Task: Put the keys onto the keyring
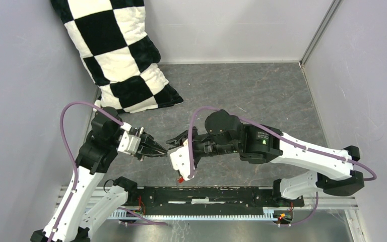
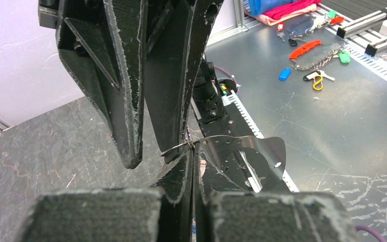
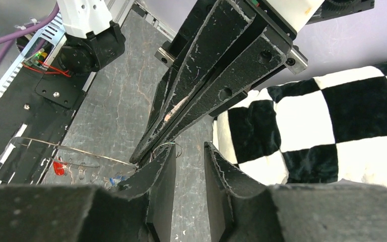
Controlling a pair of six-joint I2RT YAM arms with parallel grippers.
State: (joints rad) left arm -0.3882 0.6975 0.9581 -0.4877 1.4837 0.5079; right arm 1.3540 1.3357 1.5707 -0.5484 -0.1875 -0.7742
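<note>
The left tool [image 2: 189, 156] is pressed together, pinching the thin keyring [image 2: 174, 149] wire; the right tool [image 3: 189, 147] stands spread just beside it

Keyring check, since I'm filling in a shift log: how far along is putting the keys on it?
Done: nothing confirmed. A red key and a blue key show near the grippers, but whether they're threaded is unclear. In hand: the left gripper is shut on the keyring, with the right gripper open beside it. Left: the dark keys, on the table, plus any unthreaded ones.
</note>
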